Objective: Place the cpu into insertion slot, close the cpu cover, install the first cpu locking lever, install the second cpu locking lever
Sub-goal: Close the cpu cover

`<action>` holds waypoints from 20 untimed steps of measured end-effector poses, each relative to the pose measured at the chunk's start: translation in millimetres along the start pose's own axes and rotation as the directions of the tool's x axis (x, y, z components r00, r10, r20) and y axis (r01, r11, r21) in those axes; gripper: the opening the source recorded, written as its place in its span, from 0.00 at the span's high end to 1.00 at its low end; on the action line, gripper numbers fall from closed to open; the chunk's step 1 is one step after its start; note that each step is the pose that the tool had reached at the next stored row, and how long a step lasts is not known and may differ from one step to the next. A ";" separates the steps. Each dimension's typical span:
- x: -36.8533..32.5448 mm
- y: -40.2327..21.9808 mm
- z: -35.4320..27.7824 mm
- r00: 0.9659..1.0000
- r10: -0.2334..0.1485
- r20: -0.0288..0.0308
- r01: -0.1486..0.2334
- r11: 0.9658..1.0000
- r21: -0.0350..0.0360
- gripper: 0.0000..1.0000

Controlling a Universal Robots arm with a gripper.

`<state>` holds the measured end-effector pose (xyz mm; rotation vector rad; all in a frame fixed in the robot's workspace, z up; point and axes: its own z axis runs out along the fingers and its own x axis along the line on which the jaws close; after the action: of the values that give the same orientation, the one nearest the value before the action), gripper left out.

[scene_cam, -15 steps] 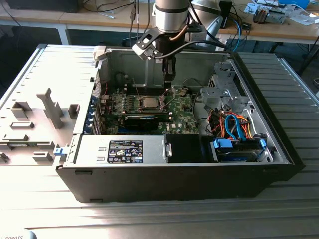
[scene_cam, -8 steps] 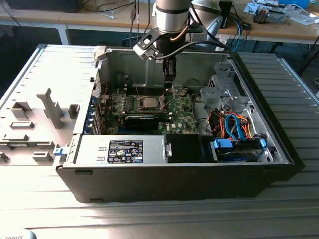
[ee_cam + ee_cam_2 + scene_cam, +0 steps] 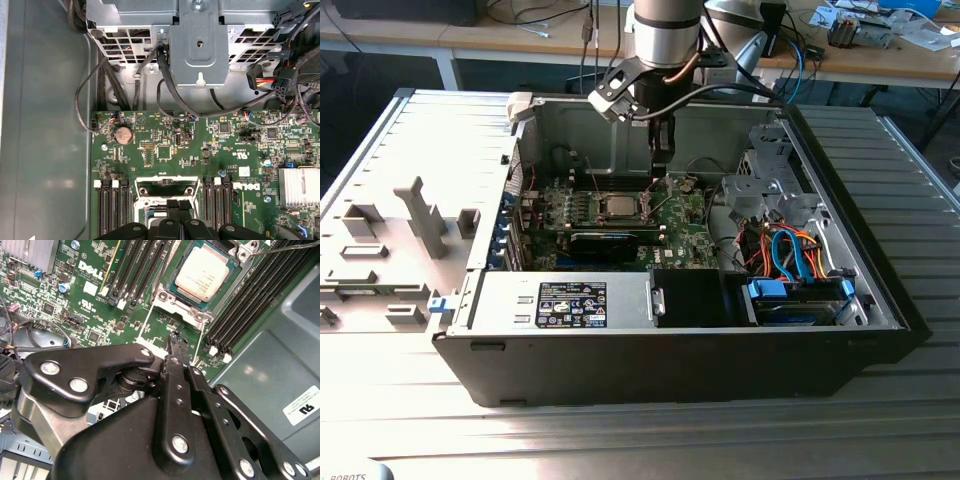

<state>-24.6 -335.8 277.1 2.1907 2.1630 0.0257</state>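
Your gripper point(image 3: 175, 342) is pinched narrow, nothing visible in its grip, close over the motherboard point(image 3: 100, 310). Past it the cpu point(image 3: 202, 274) lies seated, the cpu cover point(image 3: 175, 305) raised open beside it, memory slots point(image 3: 250, 305) flanking.

Open case point(image 3: 670, 365) on a ribbed table point(image 3: 620, 440).
In the exterior view, the motherboard point(image 3: 685, 235) lies mid-case, with a drive cage point(image 3: 760, 190) and orange and blue cables point(image 3: 790, 250) at its 3 o'clock and a labelled metal box point(image 3: 620, 300) at 6; grey fixtures point(image 3: 420, 215) stand at the case's 9 o'clock. In the first wrist view, a coin cell point(image 3: 123, 134), memory slots point(image 3: 112, 205) and a heatsink point(image 3: 298, 186) sit on the board.
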 end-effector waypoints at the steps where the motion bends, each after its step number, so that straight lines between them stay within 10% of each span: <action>1: 0.0 0.0 0.1 1.000 0.000 0.000 0.000 1.000 0.000 0.89; 20: 0.4 4.9 4.1 1.000 0.000 0.000 0.000 1.000 0.000 0.89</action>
<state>-19.4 -335.6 273.2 2.1908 2.1630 0.0257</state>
